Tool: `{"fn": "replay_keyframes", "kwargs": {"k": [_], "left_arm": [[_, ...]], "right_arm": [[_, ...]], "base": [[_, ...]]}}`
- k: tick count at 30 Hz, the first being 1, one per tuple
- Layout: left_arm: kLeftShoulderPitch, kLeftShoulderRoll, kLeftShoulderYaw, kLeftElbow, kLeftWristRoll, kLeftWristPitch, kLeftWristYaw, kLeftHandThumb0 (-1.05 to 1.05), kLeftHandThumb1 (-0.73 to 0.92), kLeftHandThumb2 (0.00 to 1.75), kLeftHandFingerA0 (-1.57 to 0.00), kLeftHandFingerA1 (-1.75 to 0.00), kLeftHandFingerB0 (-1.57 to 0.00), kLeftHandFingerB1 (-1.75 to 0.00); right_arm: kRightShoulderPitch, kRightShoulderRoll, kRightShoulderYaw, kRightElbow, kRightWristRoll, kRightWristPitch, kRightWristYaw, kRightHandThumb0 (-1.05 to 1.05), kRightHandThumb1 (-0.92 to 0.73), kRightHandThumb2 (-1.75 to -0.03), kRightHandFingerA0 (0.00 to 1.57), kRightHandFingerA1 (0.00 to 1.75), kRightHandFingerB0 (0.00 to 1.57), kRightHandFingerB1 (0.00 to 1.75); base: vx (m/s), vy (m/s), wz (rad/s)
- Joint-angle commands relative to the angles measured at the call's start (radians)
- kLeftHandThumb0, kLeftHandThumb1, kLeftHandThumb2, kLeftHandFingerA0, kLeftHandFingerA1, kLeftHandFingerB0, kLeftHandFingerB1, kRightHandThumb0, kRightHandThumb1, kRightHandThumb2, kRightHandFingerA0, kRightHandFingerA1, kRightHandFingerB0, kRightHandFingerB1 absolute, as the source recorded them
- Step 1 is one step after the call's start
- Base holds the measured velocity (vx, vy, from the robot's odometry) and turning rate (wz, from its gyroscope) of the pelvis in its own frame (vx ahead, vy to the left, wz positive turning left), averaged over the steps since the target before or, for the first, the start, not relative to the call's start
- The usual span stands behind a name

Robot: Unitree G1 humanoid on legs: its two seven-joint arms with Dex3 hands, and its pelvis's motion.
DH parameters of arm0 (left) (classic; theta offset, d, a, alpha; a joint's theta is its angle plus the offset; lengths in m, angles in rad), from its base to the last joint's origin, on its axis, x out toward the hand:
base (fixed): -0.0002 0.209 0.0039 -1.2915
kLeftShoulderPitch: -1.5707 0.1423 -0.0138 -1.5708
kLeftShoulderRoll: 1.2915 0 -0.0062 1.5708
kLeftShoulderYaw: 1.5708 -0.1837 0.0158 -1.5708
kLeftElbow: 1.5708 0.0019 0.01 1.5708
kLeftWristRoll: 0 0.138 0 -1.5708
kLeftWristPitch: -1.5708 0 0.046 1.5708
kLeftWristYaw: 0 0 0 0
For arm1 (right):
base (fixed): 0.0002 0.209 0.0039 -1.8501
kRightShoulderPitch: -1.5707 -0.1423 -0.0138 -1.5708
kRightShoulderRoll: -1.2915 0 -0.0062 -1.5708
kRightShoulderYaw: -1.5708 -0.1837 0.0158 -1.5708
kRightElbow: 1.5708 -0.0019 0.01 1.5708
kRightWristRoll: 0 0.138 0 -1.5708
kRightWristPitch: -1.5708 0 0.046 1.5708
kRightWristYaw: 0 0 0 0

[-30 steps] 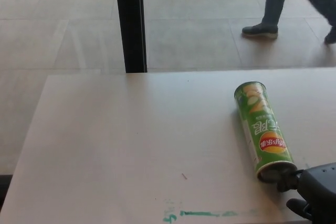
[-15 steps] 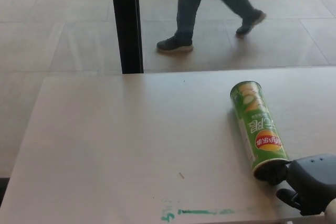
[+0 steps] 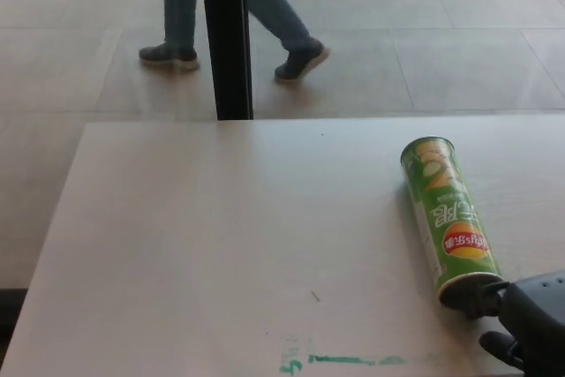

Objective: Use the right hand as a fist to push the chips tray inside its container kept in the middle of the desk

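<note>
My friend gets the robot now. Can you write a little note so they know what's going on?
Right hand: black, at the bottom right corner, up against the near end of the chips can; whether it is fisted cannot be told.
Left hand: not in view.
Green chips can: lying on its side on the right part of the desk, near end by the hand.
Done: hand is at the can's near end; no tray visibly sticks out.
Left: check the tray is fully in; push if needed.

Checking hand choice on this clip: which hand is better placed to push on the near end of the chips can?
The right hand: it sits right at the near end of the green chips can. The left hand is not in view.
</note>
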Motion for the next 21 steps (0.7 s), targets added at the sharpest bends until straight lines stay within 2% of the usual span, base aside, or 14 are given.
{"fn": "replay_keyframes", "kwargs": {"k": [1, 2, 5, 6, 8, 9, 10, 12, 13, 15, 16, 18, 19, 21], "left_arm": [[0.004, 0.01, 0.002, 0.003, -0.005, -0.009, 0.004, -0.68, 0.62, 0.99, -0.45, -0.61, -0.36, -0.54], [0.005, 0.009, 0.008, 0.002, -0.013, -0.007, -0.004, -0.69, 0.8, 0.64, -0.49, -0.54, -0.39, -0.42], [0.006, 0.006, 0.01, 0.001, -0.013, -0.011, -0.002, -0.68, 0.79, 0.63, -0.49, -0.55, -0.42, -0.45], [0.005, 0.005, 0.009, 0.002, -0.011, -0.006, 0.005, -0.68, 0.79, 0.63, -0.52, -0.55, -0.4, -0.43], [0.008, 0.007, 0.002, 0.002, -0.004, -0.01, 0.006, -0.67, 0.8, 0.64, -0.49, -0.53, -0.38, -0.43], [0.009, 0.008, 0.0, 0.002, -0.002, -0.012, 0.005, -0.67, 0.63, 0.99, -0.44, -0.62, -0.34, -0.55], [0.01, 0.009, 0.002, 0.001, -0.005, -0.011, 0.002, -0.69, 0.8, 0.63, -0.49, -0.55, -0.4, -0.44], [0.011, 0.009, 0.005, 0.0, -0.009, -0.01, -0.003, -0.69, 0.8, 0.63, -0.49, -0.55, -0.4, -0.44], [0.008, 0.009, 0.01, -0.002, -0.015, -0.004, -0.001, -0.68, 0.79, 0.63, -0.51, -0.55, -0.4, -0.43], [0.004, 0.009, 0.008, 0.0, -0.013, -0.003, 0.0, -0.66, 0.8, 0.63, -0.49, -0.54, -0.39, -0.44], [0.002, 0.01, 0.005, 0.0, -0.009, -0.001, 0.005, -0.67, 0.79, 0.63, -0.51, -0.55, -0.43, -0.45], [0.001, 0.011, 0.003, 0.001, -0.006, -0.001, 0.012, -0.67, 0.79, 0.63, -0.51, -0.55, -0.43, -0.45], [0.001, 0.012, 0.009, 0.002, -0.013, 0.001, 0.004, -0.66, 0.8, 0.63, -0.5, -0.55, -0.41, -0.44], [0.002, 0.012, 0.01, 0.002, -0.013, 0.001, 0.003, -0.66, 0.8, 0.63, -0.5, -0.55, -0.41, -0.44]], "right_arm": [[0.105, -0.066, -0.058, -0.113, 0.078, -0.019, 0.079, -0.6, -0.82, -0.65, 0.91, 0.79, 0.6, 0.44], [0.143, -0.084, -0.082, -0.142, 0.095, -0.035, 0.073, -0.6, -0.82, -0.64, 0.92, 0.76, 0.62, 0.45], [0.215, -0.107, -0.138, -0.216, 0.138, -0.039, 0.104, -0.59, -0.8, -0.64, 0.92, 0.73, 0.61, 0.44], [0.25, -0.121, -0.17, -0.248, 0.158, -0.049, 0.109, -0.6, -0.8, -0.64, 0.92, 0.79, 0.61, 0.45], [0.28, -0.136, -0.208, -0.283, 0.199, -0.053, 0.144, -0.6, -0.81, -0.64, 0.9, 0.78, 0.61, 0.45], [0.299, -0.15, -0.24, -0.315, 0.237, -0.046, 0.186, -0.61, -0.83, -0.65, 0.87, 0.75, 0.6, 0.44], [0.316, -0.157, -0.271, -0.333, 0.27, -0.052, 0.202, -0.59, -0.81, -0.63, 0.86, 0.73, 0.63, 0.45], [0.337, -0.162, -0.307, -0.348, 0.307, -0.067, 0.208, -0.59, -0.81, -0.63, 0.86, 0.73, 0.63, 0.45], [0.349, -0.169, -0.345, -0.359, 0.345, -0.071, 0.22, -0.57, -0.81, -0.64, 0.87, 0.8, 0.63, 0.45], [0.364, -0.181, -0.438, -0.374, 0.407, -0.079, 0.232, -0.57, -0.81, -0.63, 0.87, 0.73, 0.6, 0.46], [0.364, -0.182, -0.473, -0.372, 0.42, -0.084, 0.225, -0.56, -0.68, -1.05, 0.82, 0.81, 0.53, 0.62], [0.365, -0.177, -0.5, -0.371, 0.43, -0.09, 0.223, -0.56, -0.68, -1.05, 0.82, 0.81, 0.53, 0.62], [0.354, -0.164, -0.561, -0.365, 0.44, -0.061, 0.208, -0.56, -0.79, -0.64, 0.89, 0.75, 0.59, 0.45], [0.354, -0.158, -0.574, -0.365, 0.443, -0.063, 0.213, -0.56, -0.79, -0.64, 0.89, 0.75, 0.59, 0.45]], "base": [[0.0, 0.0, 0.0], [0.0, 0.0, 0.0], [0.0, 0.0, 0.0], [0.0, 0.0, 0.0], [0.0, 0.0, 0.0], [0.0, 0.0, 0.0], [0.0, 0.0, 0.0], [0.0, 0.0, 0.0], [0.0, 0.0, 0.0], [0.0, 0.0, 0.0], [0.0, 0.0, 0.0], [0.0, 0.0, 0.0], [0.0, 0.0, 0.0], [0.0, 0.0, 0.0]]}}
